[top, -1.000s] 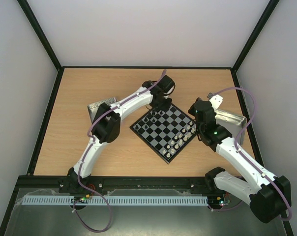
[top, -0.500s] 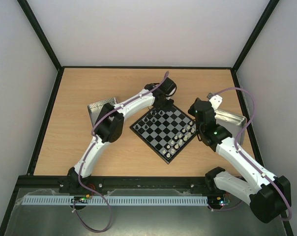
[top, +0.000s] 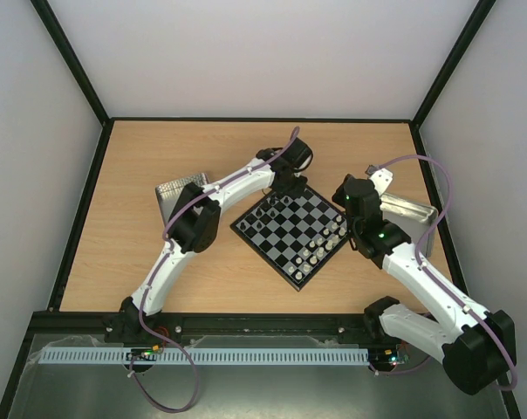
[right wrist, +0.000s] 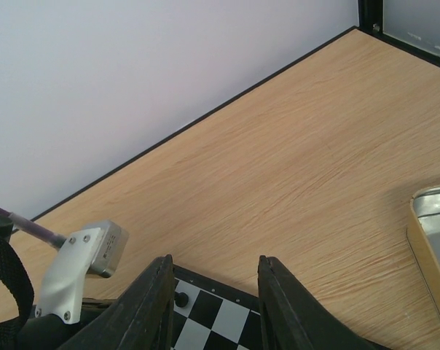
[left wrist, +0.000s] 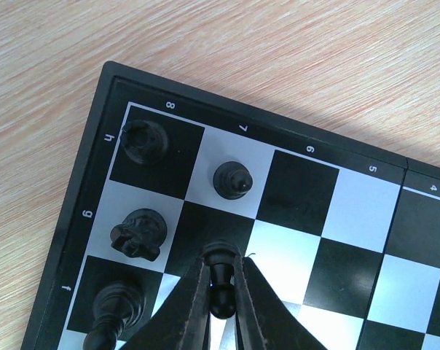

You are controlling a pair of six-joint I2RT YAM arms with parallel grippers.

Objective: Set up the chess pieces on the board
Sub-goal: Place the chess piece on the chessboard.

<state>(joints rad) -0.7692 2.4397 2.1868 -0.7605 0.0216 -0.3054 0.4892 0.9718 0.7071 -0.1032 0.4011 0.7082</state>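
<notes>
Left tool shifted over board corner, pinching black pawn | placement likely near, release next | right tool unmoved, spread, empty.

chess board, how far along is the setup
Done: a black rook, knight and first pawn stand at the board's corner; pale pieces line the opposite edge. In hand: the left gripper is shut on a second pawn over the neighbouring square. Left: many starting squares look bare; the right gripper is open, empty.
</notes>
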